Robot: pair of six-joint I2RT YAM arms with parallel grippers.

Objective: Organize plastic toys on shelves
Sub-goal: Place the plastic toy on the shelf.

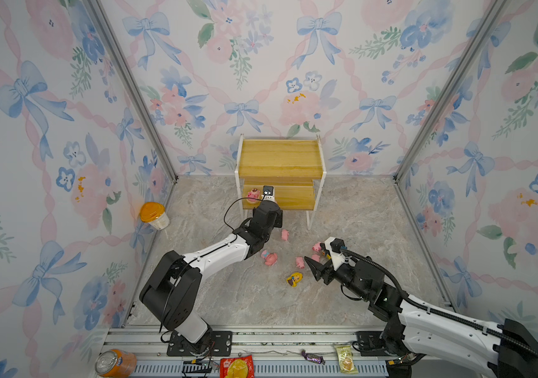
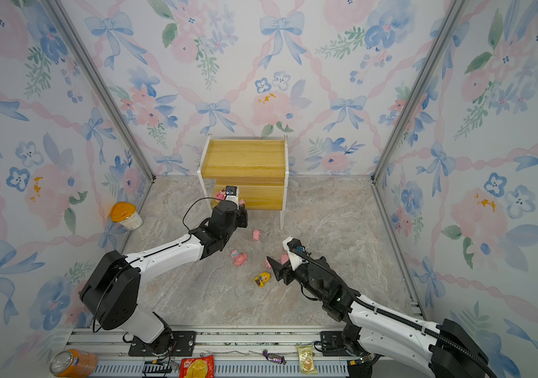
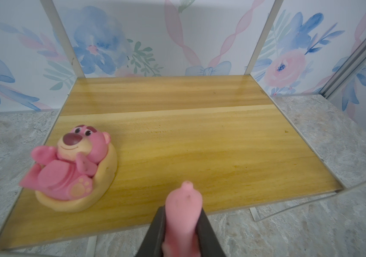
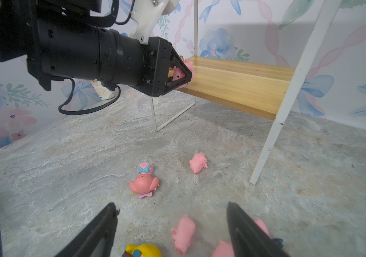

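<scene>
Left gripper: clamped on pig, whose long axis runs along the jaws.
Pig: over lower board front edge; bear near, toward board's left end.
Right gripper: open above floor pigs.

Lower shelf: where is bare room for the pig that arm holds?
Lower shelf: bare from the pink bear at its left end to the right post. Upper shelf: wholly bare. Crowded: floor by the right gripper, with pigs and a yellow-haired doll.
</scene>
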